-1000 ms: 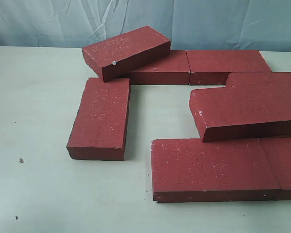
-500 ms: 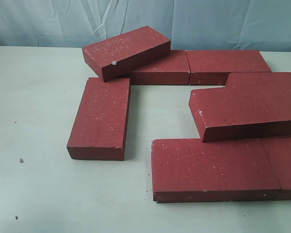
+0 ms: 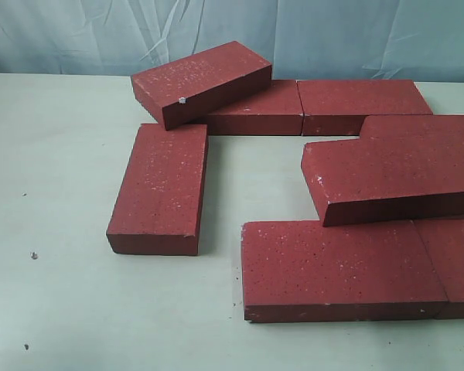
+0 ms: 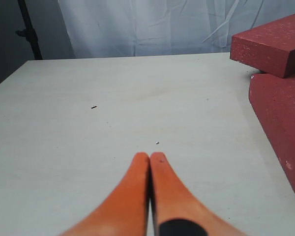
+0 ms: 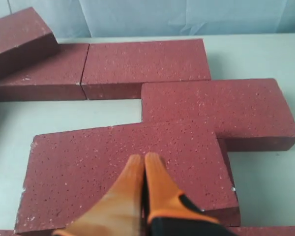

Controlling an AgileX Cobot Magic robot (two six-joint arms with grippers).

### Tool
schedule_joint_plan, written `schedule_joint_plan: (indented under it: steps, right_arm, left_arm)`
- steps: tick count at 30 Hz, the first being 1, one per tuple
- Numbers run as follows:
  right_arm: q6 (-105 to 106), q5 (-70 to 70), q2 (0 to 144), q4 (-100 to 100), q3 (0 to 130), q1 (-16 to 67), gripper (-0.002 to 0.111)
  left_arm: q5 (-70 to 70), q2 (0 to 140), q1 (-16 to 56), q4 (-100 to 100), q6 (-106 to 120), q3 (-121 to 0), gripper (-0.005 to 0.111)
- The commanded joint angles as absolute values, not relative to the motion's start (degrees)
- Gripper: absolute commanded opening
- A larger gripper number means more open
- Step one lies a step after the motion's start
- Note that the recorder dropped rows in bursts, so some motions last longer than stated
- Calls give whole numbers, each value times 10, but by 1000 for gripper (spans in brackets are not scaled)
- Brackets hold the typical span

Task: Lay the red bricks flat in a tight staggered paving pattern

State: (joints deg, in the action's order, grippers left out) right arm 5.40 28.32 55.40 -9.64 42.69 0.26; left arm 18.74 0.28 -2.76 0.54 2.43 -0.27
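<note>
Several dark-red bricks lie on the pale table. In the exterior view one chipped brick [image 3: 201, 81] leans on the back row [image 3: 356, 104]. One brick [image 3: 161, 185] lies alone at the left. Another brick [image 3: 394, 178] rests tilted on top of its neighbours, above the front brick [image 3: 340, 267]. Neither gripper shows in that view. My left gripper [image 4: 150, 156] is shut and empty over bare table, with the lone brick [image 4: 282, 118] and the chipped brick [image 4: 278, 42] off to its side. My right gripper [image 5: 142, 158] is shut and empty over the tilted brick [image 5: 128, 167].
A pale blue cloth backdrop [image 3: 356, 35] hangs behind the table. A few small dark specks [image 3: 34, 254] dot the table's left part. A dark stand [image 4: 29, 29] rises beyond the table's edge in the left wrist view.
No brick has moved. A small dark sliver has appeared at the right edge of the exterior view.
</note>
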Motion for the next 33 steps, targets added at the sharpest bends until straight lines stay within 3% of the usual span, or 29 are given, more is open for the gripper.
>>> schedule_joint_plan:
  steps: [1,18,28,33]
  right_arm:
    - [54,329,624,-104,470,-2,-1]
    - [54,345,857,-106,502,-6,-1]
    - [58,366,897,-69,574,-163,-1]
    - [58,362,925,-58,574,-201,-1]
  left_arm:
    - [181,0,-28,4,23,0,0]
    - [181,0,-28,4,23,0,0]
    - [180,0,-28,4,23,0,0]
    - [180,0,-28,4,23,0,0]
